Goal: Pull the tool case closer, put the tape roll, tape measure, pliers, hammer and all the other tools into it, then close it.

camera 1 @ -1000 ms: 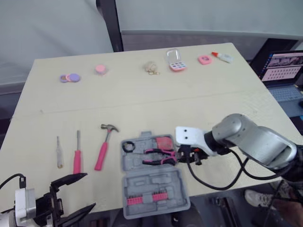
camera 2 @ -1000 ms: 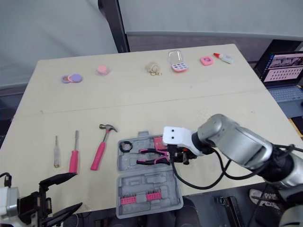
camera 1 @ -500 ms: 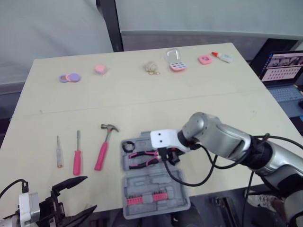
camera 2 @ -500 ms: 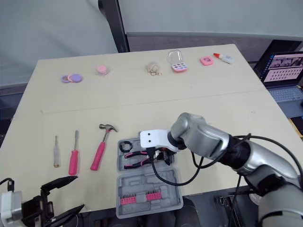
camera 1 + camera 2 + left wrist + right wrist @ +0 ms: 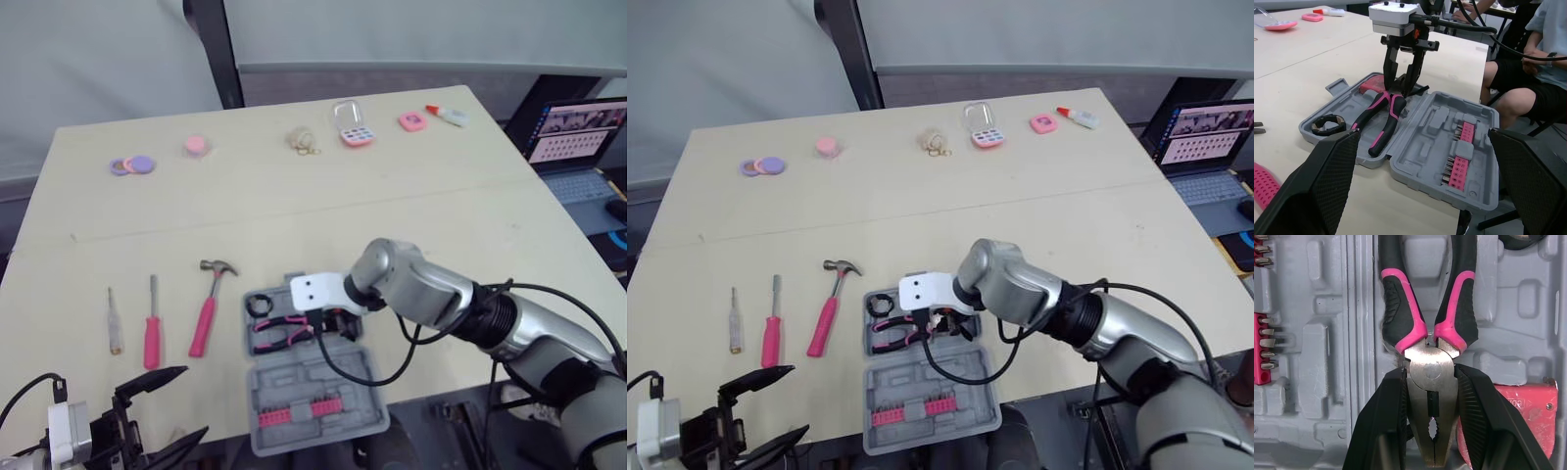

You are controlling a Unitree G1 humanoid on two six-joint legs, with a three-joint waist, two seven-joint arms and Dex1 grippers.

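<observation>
The grey tool case [image 5: 323, 377] lies open near the table's front edge, with a row of pink bits [image 5: 299, 411] in its near half. In the far half rest a black tape roll [image 5: 258, 305], a red tape measure [image 5: 1518, 406] and the pink-and-black pliers [image 5: 279, 333]. My right gripper [image 5: 1430, 372] is shut on the pliers' head, and the handles lie in the tray. Left of the case lie the pink-handled hammer [image 5: 208, 308] and two screwdrivers [image 5: 152, 323]. My left gripper [image 5: 191, 401] hangs open off the front left edge, holding nothing.
Small items line the far edge: purple discs [image 5: 132, 164], a pink pad [image 5: 196, 145], a key ring [image 5: 304, 142], a pink box [image 5: 351, 122] and a glue bottle [image 5: 446, 115]. A laptop [image 5: 573, 132] stands to the right. A seated person [image 5: 1528, 73] is beside the table.
My right gripper has carried the pliers leftward from the case's right edge and lowered them into the far half. The camera has shifted slightly. The left gripper has barely moved.
</observation>
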